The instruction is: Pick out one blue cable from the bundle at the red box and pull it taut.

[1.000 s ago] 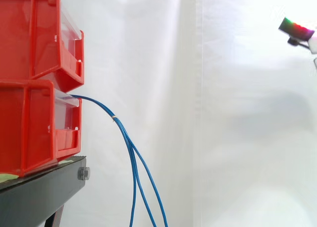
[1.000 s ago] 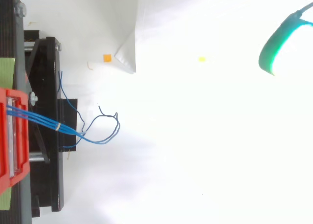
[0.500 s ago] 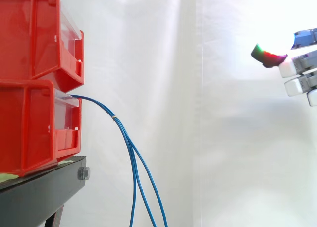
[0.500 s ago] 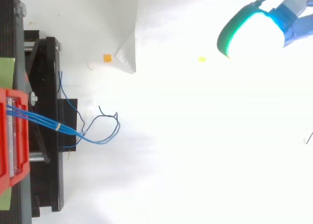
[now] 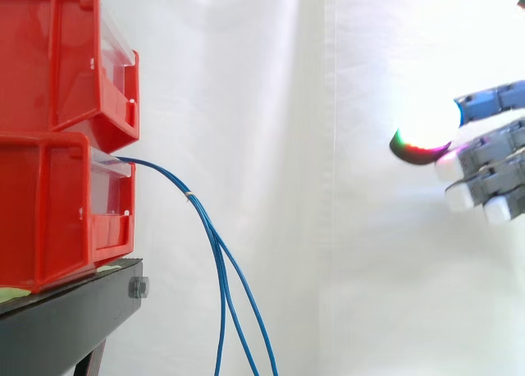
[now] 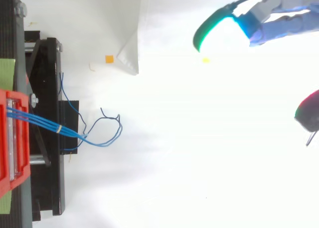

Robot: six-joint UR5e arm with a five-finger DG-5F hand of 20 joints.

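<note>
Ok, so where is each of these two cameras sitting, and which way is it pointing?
Side view: beside the work at about its height, looking level across at the red bins on the black stand; the open hand shows at the right edge.
Top view: above the work, looking straight down on the stand and floor; the hand shows at the upper right.
Shared: the bins, the stand, the blue cables drooping from the lower bin, and the hand, well clear of the cables.
</note>
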